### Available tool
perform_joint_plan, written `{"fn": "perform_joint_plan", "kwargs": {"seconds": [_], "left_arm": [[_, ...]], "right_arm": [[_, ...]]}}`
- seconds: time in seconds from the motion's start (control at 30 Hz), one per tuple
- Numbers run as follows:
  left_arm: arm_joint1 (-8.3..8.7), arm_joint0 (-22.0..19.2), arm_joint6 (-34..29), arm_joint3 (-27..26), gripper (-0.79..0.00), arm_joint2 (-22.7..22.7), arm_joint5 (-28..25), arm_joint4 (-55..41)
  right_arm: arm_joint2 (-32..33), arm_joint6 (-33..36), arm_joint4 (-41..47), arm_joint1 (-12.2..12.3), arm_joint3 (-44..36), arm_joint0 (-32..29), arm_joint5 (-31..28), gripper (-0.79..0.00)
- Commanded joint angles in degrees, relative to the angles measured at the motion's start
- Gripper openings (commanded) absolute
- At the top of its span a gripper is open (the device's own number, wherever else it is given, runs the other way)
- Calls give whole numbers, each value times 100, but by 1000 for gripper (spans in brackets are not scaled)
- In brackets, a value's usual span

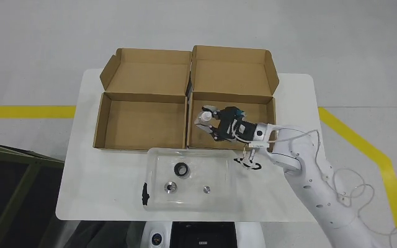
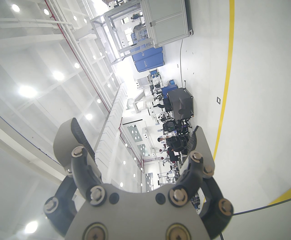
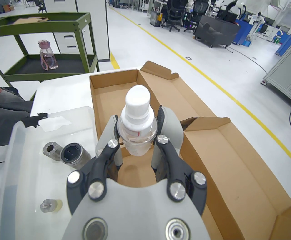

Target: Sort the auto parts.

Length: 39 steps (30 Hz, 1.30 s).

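The right gripper (image 1: 206, 118) (image 3: 137, 119) is clamping a small clear bottle (image 1: 205, 113) (image 3: 137, 100) with a white cap. Its fingers are pressing on the clear body from both sides, and the cap is sticking out beyond the fingertips. The bottle is hanging above the floor of the right cardboard box (image 1: 260, 110) (image 3: 227, 163), at the end nearest the left cardboard box (image 1: 142, 124) (image 3: 106, 97). Whether it is touching a wall there, I cannot tell.

The two boxes are standing side by side on the white table (image 1: 291, 87) with their lids thrown open. Their adjoining walls are rising between the bottle and the left box's floor.

Just in front of the boxes a clear plastic bin (image 1: 152, 154) (image 3: 13, 141) is sitting, its far rim running close along the box fronts. In it a dark-bored cylindrical bearing (image 1: 181, 168) (image 3: 75, 154) is lying just beside a grey metal bushing (image 1: 170, 186) (image 3: 51, 148). A smaller metal piece (image 1: 206, 189) (image 3: 47, 205) is lying apart from both.

The left gripper (image 2: 135, 127) is pointing up into the hall, jaws spread wide with nothing between them.

Beyond the table a green cart (image 3: 45, 20) is carrying a pink water bottle (image 3: 46, 55)
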Motion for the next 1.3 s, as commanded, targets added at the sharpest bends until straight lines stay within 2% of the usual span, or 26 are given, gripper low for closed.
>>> {"fn": "perform_joint_plan", "kwargs": {"seconds": [0.0,0.47,0.93,1.03,1.07,1.1,1.2,1.23,1.27], "left_arm": [[0,0,0,0,0,0,0,0],[0,0,0,0,0,0,0,0],[0,0,0,0,0,0,0,0],[0,0,0,0,0,0,0,0],[0,0,0,0,0,0,0,0],[0,0,0,0,0,0,0,0],[0,0,0,0,0,0,0,0],[0,0,0,0,0,0,0,0],[0,0,0,0,0,0,0,0]], "right_arm": [[-182,76,-98,-47,285,220,88,-785],[-959,46,-5,-380,1858,1213,483,-785],[-1131,-125,-12,-537,2740,1456,582,-773],[-1137,-162,-4,-557,2843,1466,576,-720],[-1140,-175,-9,-563,2870,1464,576,-677],[-1150,-178,-21,-569,2886,1462,569,-606],[-1157,-196,-19,-588,2936,1445,591,-305],[-1145,-202,-23,-591,2955,1437,632,-243],[-1137,-208,-18,-594,2958,1422,642,-215]]}}
